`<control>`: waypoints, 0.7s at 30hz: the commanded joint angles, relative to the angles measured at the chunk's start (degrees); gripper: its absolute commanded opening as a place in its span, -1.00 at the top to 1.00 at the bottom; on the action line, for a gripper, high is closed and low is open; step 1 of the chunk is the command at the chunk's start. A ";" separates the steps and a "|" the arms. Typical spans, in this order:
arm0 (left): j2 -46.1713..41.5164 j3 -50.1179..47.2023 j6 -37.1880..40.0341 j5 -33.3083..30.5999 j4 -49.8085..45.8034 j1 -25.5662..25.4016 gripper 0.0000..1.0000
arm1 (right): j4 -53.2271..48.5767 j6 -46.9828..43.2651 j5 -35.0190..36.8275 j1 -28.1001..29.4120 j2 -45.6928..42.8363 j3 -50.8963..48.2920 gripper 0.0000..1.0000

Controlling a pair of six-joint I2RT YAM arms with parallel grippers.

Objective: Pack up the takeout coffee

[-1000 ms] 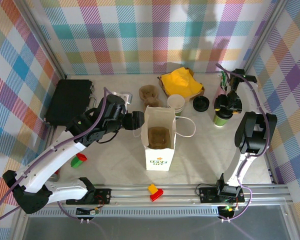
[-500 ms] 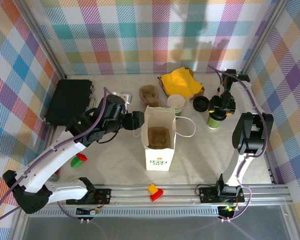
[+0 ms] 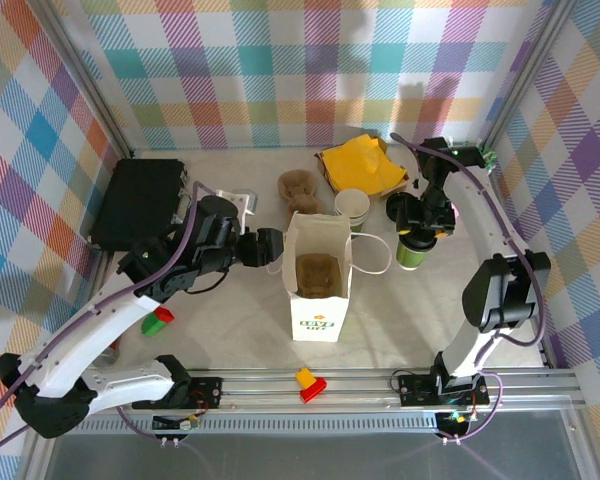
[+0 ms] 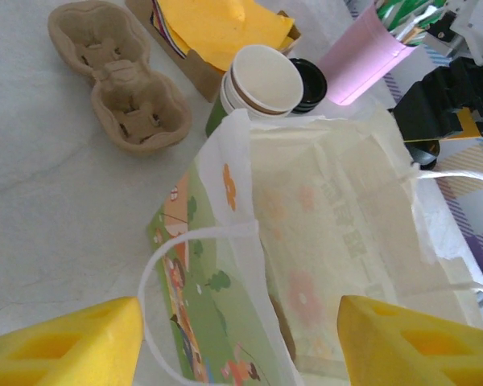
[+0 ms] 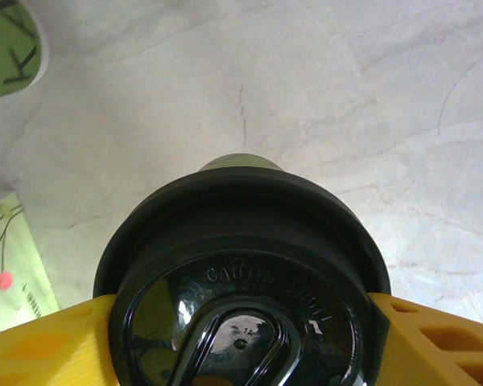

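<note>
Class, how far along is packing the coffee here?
Done: the lid is on the green cup, and the bag stands open. In hand: the right gripper clamps the cup, short of the bag. Left: lowering it into the bag.

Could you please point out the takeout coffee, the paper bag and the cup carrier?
takeout coffee (image 5: 241, 305): right wrist view, black lid top.
paper bag (image 3: 318, 318): top view, front panel.
cup carrier (image 4: 117, 76): left wrist view, middle.

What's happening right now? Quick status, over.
Right fingers shut on takeout coffee, right of paper bag. Left fingers open, straddling bag rim. Handle loop lies between.
</note>
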 commanded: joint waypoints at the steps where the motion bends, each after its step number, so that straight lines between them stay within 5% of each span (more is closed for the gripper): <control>1: -2.65 -1.87 -1.01 2.90 -1.44 0.38 -0.27 | -6.44 4.31 1.28 2.80 -4.00 2.35 -0.40; 21: -14.52 -19.57 -1.78 4.24 -0.76 -18.79 -0.03 | -22.86 15.42 6.46 15.84 -12.03 20.93 -0.34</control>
